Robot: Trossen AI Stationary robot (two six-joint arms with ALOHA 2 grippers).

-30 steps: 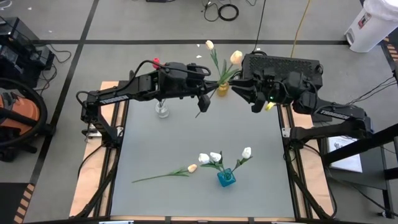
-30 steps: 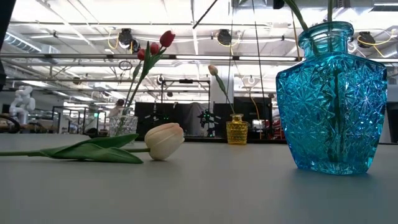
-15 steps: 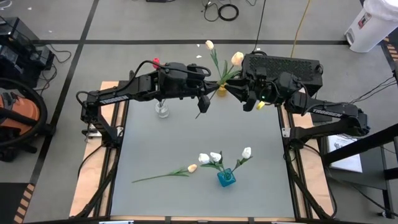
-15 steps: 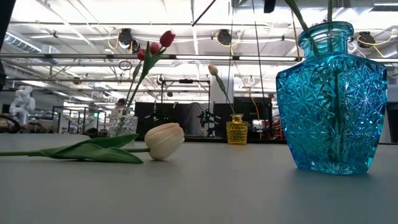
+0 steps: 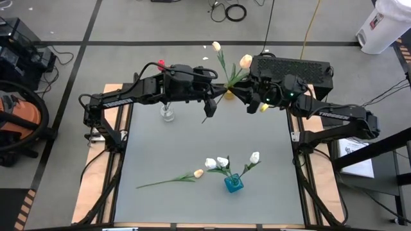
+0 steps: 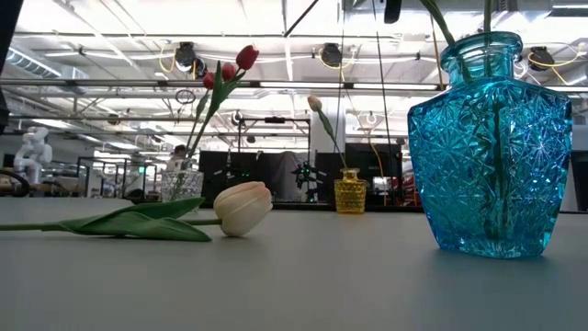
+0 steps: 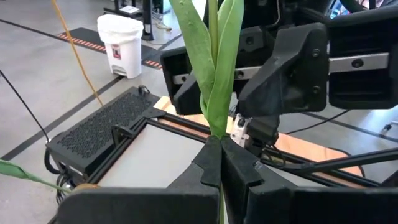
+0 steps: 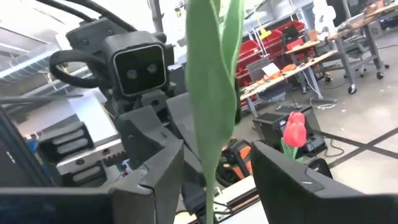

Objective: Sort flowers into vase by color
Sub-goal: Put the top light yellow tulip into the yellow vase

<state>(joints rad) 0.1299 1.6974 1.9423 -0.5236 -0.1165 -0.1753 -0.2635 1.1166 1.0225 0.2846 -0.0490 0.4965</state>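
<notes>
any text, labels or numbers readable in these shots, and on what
None can be read.
White bin: no legible marking.
Papers on the floor by the right arm: print too small to read.
Red bins in the room: no readable labels.
Vases and tulips: no text.

Your flat grey counter (image 5: pixel 192 147) carries a blue cut-glass vase (image 5: pixel 233 183), a clear glass vase (image 5: pixel 167 115), a small yellow glass vase (image 6: pixel 350 194) and one cream tulip lying flat (image 5: pixel 176 179).

Orange vacuum (image 5: pixel 19 122) left of the table, white bin (image 5: pixel 382 22) far right, cable coil (image 5: pixel 236 11) on floor
</notes>
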